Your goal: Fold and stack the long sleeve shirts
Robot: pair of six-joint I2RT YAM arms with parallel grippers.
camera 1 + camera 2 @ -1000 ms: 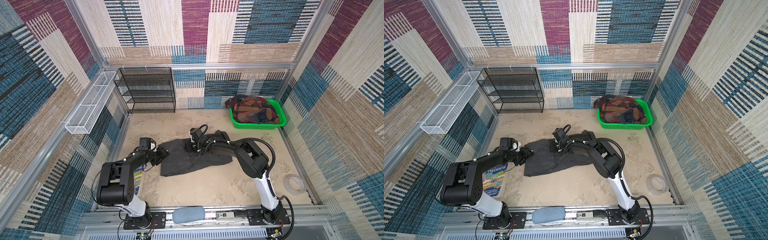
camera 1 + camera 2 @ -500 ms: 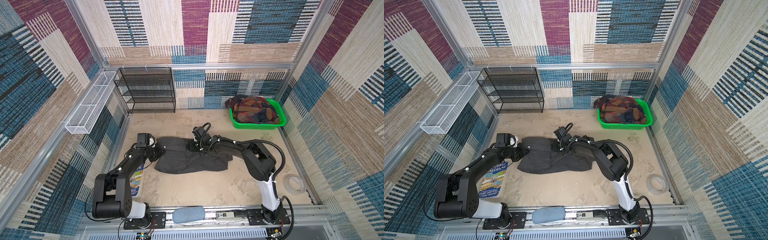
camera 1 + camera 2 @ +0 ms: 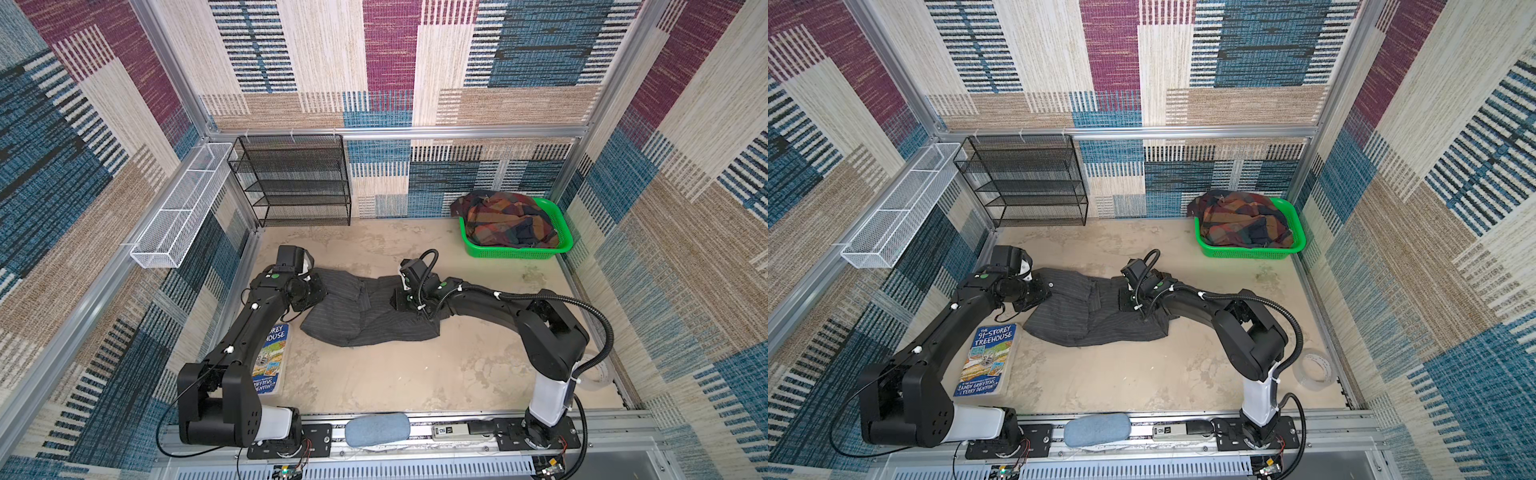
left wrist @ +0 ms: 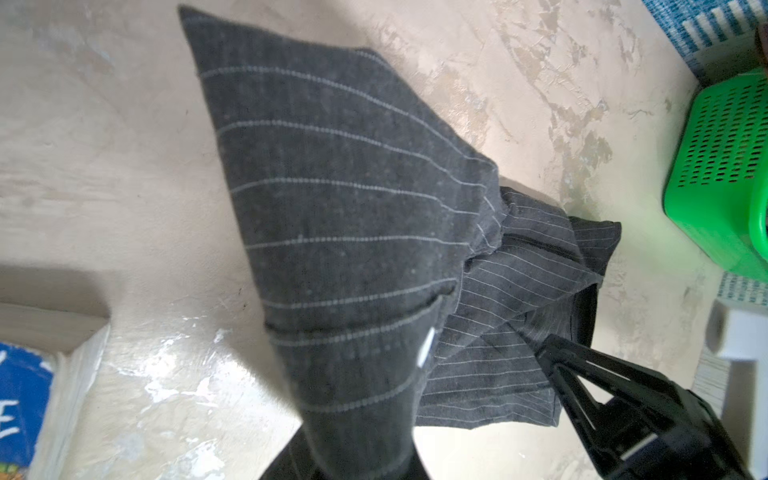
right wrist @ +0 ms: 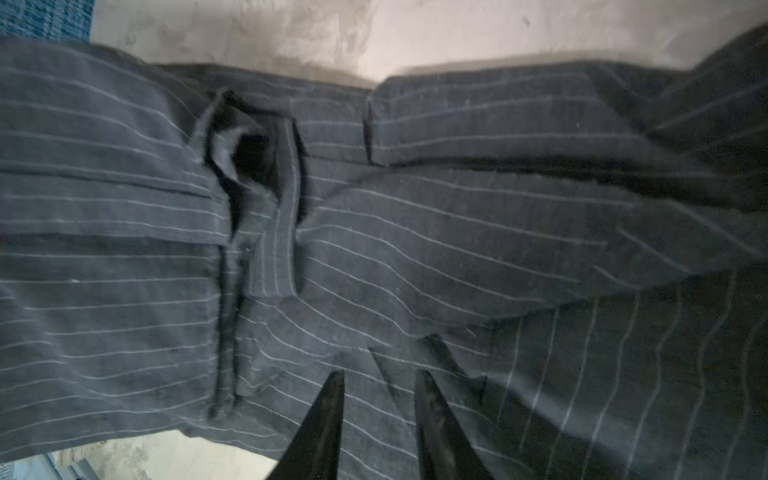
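Charcoal shirt (image 3: pixel 365 316) lies rumpled on the surface (image 3: pixel 415 374) mid-fold, one edge clamped in the closed left end effector (image 3: pixel 318 293), the right end effector (image 5: pixel 380 386) apparently part open and empty; next, carry that edge across.

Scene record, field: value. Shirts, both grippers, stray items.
pinstripe shirt: spread on table, crumpled, unfolded
plaid shirt: bunched in green basket
left gripper: jaws shut on pinstripe shirt's edge
right gripper: jaws slightly apart, tips on pinstripe shirt
stray: book, tape roll
stack: not started
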